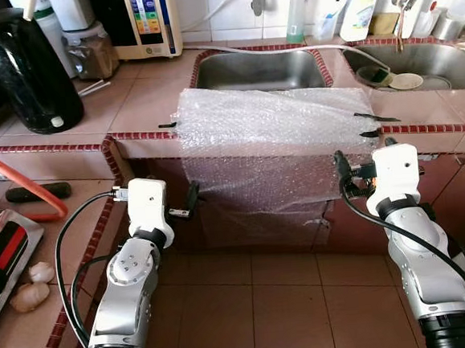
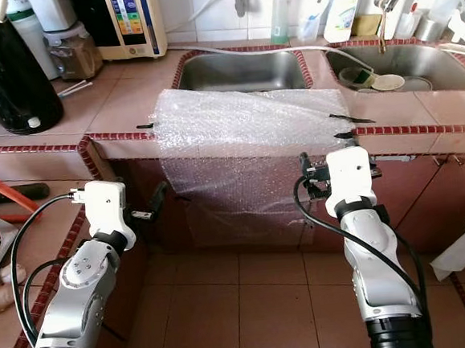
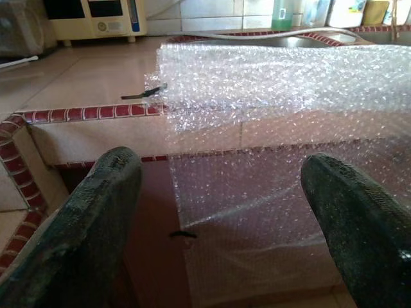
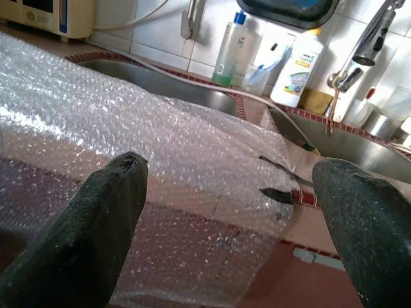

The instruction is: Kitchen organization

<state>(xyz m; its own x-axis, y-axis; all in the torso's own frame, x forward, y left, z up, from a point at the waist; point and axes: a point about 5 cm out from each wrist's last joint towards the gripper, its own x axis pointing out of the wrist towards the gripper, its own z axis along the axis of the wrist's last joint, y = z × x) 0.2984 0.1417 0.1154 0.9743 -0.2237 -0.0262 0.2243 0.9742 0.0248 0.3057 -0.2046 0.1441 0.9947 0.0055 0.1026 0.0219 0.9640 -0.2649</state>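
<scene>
Tiled kitchen counter point(image 1: 138, 101) with red brick edging, twin steel sinks point(image 1: 258, 69) set behind. Bubble wrap point(image 1: 270, 139) draped over front edge, hanging down cabinet face, fixed by black tape tabs at both sides. Left gripper point(image 3: 221, 212) raised just short of sheet's left edge, fingers spread wide, nothing held. Right gripper point(image 4: 237, 212) level with sheet's right edge, likewise wide open and empty. Judged to be the approach stage: no contact made yet. Next move likely calls for closing in on hanging edges or tape tabs, gripping thin slippery film without tearing. Lower hem of sheet indistinct against cabinet; purpose of wrap unclear; black kettle point(image 1: 23, 69) cut off at frame edge.
</scene>
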